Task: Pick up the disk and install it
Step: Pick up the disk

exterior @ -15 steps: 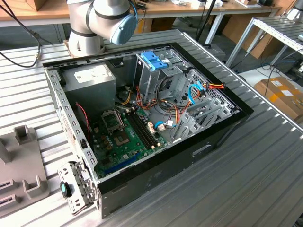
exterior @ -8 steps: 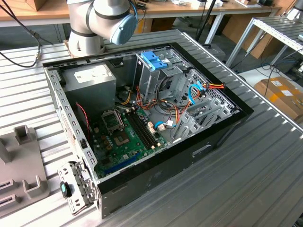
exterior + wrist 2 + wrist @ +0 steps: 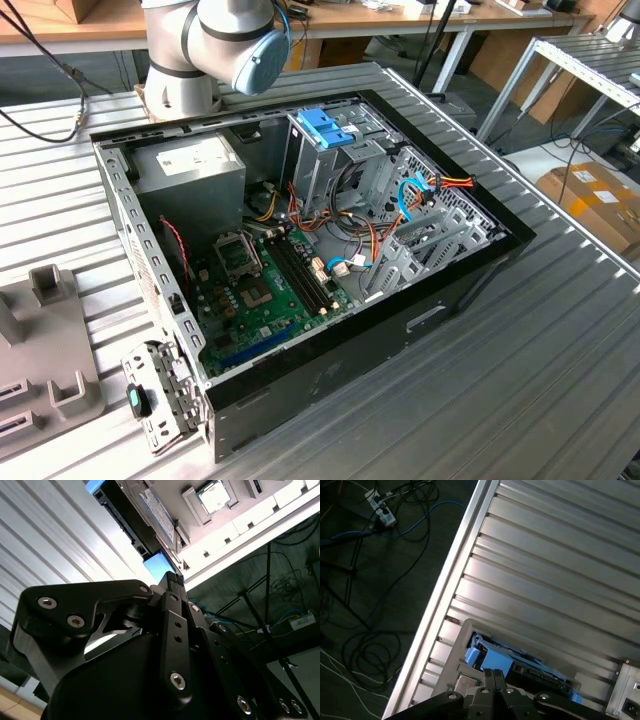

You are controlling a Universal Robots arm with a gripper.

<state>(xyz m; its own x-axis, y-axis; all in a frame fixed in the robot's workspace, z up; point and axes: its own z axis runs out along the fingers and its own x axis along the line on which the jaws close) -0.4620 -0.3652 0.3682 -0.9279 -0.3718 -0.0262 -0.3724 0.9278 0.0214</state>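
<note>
The gripper point(image 3: 174, 578), fingers pinched together on nothing, hangs just over the blue-railed end of the disk point(image 3: 156, 512), which stands on its long side near the ribbed table's point(image 3: 560, 555) edge, long axis along the ribs.

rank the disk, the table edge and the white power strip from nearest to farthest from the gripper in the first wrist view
1. the disk, right by the gripper.
2. the table edge, out past the disk.
3. the white power strip, down on the floor.
</note>
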